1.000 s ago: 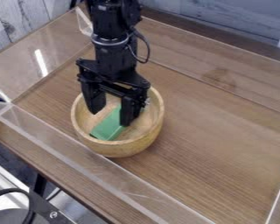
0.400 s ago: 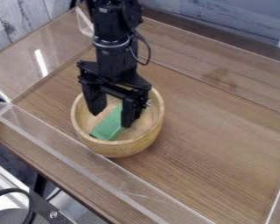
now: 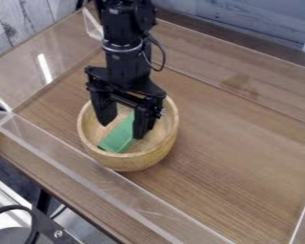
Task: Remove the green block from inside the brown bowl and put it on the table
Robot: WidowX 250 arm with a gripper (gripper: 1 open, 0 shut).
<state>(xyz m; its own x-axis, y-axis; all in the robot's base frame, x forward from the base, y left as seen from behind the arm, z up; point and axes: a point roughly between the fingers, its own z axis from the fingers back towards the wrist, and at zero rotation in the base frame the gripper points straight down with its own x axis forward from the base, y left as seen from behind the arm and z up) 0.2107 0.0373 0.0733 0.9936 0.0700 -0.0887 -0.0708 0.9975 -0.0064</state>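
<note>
**Ana:** Scanning from the left: the low clear acrylic wall point(image 3: 41, 143) runs along that edge of the table point(image 3: 232, 143), then comes the brown bowl point(image 3: 127, 152), and past it only bare planks out to the right. What has changed in the last second?

**Ben:** Nothing that I can find. Against the two earlier views, the gripper point(image 3: 125, 121) sits in the same spot, pointing straight down into the bowl, its jaws spread wide, one finger on each side of the green block point(image 3: 118, 137). The block lies where it lay, inside the bowl, leaning against the near-left of the hollow.

**Ana:** So is it gripping anything?

**Ben:** No, the fingers stand apart and released. Whether their tips touch the block or the bowl floor I cannot tell; the black fingers hide that.

**Ana:** And for the task?

**Ben:** My reading is that the descent is not yet done and the close comes after it. The lift and the placing on the table are both still to do.

**Ana:** Materials?

**Ben:** The bowl is round, light tan wood with a thick rim and visible grain. The block is a small, matte, bright green bar with flat faces, which should suit a pinch. The tabletop is brown wood-grain with long plank lines, and the arm is black and boxy.
</note>
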